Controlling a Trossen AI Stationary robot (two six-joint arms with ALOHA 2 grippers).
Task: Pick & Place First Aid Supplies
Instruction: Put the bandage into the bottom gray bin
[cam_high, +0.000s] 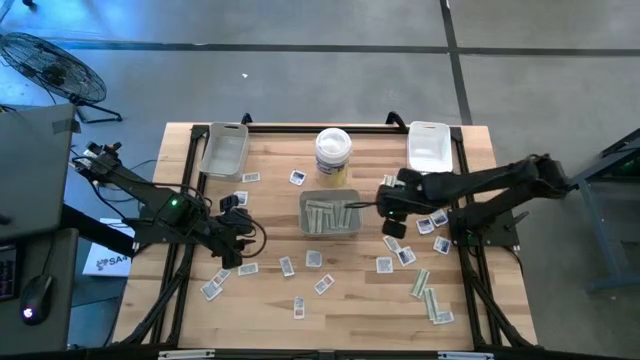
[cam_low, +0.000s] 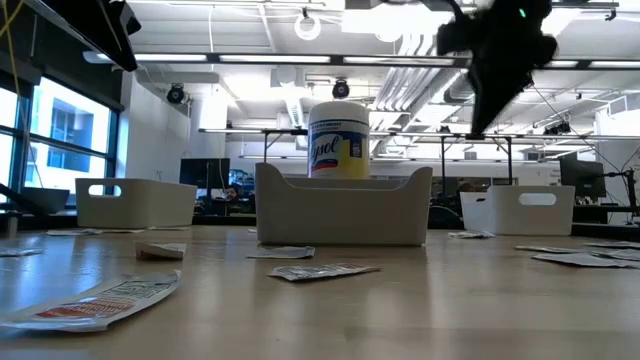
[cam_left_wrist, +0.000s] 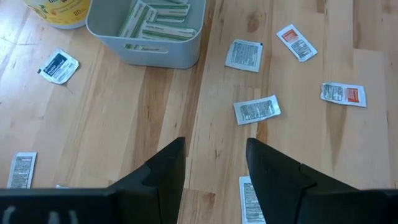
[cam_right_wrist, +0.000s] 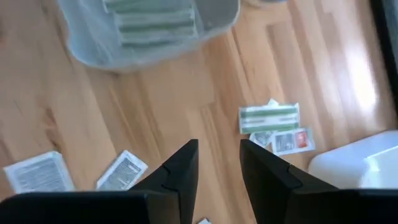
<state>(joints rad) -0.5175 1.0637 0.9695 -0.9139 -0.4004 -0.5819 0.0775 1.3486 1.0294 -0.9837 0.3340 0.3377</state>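
First aid packets lie scattered flat on the wooden table (cam_high: 270, 310): small white squares (cam_left_wrist: 256, 109) and long pale strips (cam_right_wrist: 268, 118). Several green-striped strips lie in the grey middle tray (cam_high: 330, 215), which also shows in the right wrist view (cam_right_wrist: 93, 53). My right gripper (cam_right_wrist: 217, 144) hovers open above bare wood just right of that tray (cam_high: 384, 208), with nothing between its fingers. My left gripper (cam_left_wrist: 214, 143) stands open and raised over the table's left half (cam_high: 243, 235), pointing down toward the tray, and is likewise empty.
A white tub with a yellow label (cam_high: 333, 155) stands behind the middle tray. A white tray (cam_high: 222, 150) sits at the far left, a white tray (cam_high: 430, 147) at the far right. More packets lie near the right front edge (cam_high: 428, 295).
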